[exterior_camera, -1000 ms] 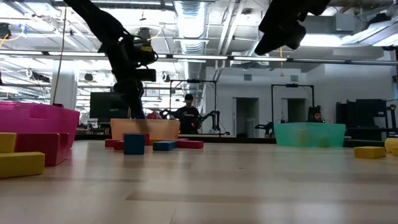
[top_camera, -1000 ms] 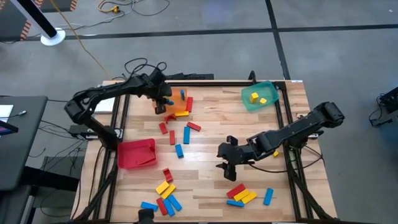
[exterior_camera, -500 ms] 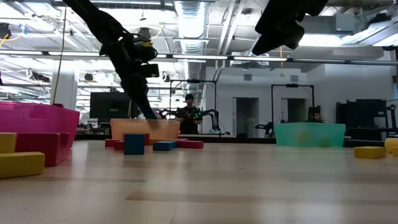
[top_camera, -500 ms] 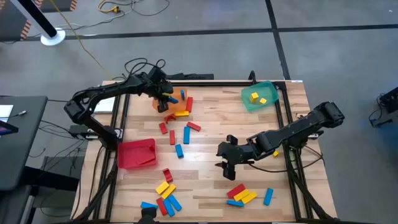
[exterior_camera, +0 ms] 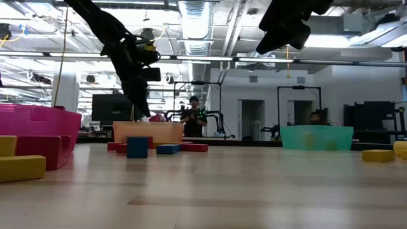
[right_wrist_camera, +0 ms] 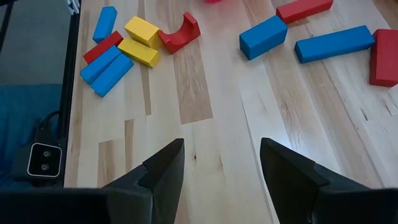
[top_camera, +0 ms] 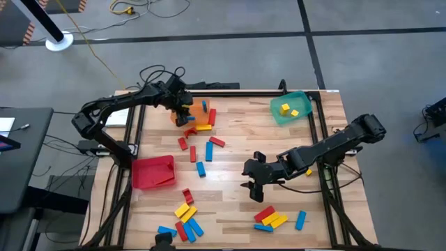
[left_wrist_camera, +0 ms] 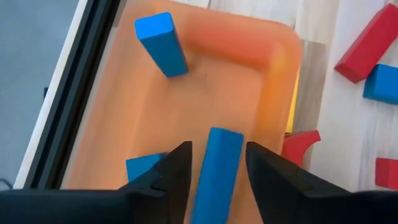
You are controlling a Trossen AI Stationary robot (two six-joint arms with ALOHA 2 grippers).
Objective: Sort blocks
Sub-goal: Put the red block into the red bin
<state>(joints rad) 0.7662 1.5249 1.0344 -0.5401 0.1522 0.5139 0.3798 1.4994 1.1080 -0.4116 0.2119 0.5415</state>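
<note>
A blue block (left_wrist_camera: 217, 168) sits between the fingers of the left hand (left_wrist_camera: 216, 163), over the orange bin (left_wrist_camera: 273, 68) at the far left of the surface (top_camera: 237, 150). The fingers stand slightly apart with a thin gap on each side of the block, so whether they grip it I cannot tell. 2 more blue blocks lie in that bin, 1 (left_wrist_camera: 160, 43) at its far end and 1 (left_wrist_camera: 144, 167) beside the hand.

Red and blue blocks (top_camera: 202, 150) are scattered just near of the orange bin. A mixed cluster (top_camera: 184, 219) lies at the near left edge, another (top_camera: 273, 219) at the near right. The green bin (top_camera: 293, 108) at the far right holds 2 yellow blocks. The red bin (top_camera: 153, 172) sits at the left.

The right hand (right_wrist_camera: 221, 168) hovers above bare wood right of centre, fingers apart, holding nothing.
</note>
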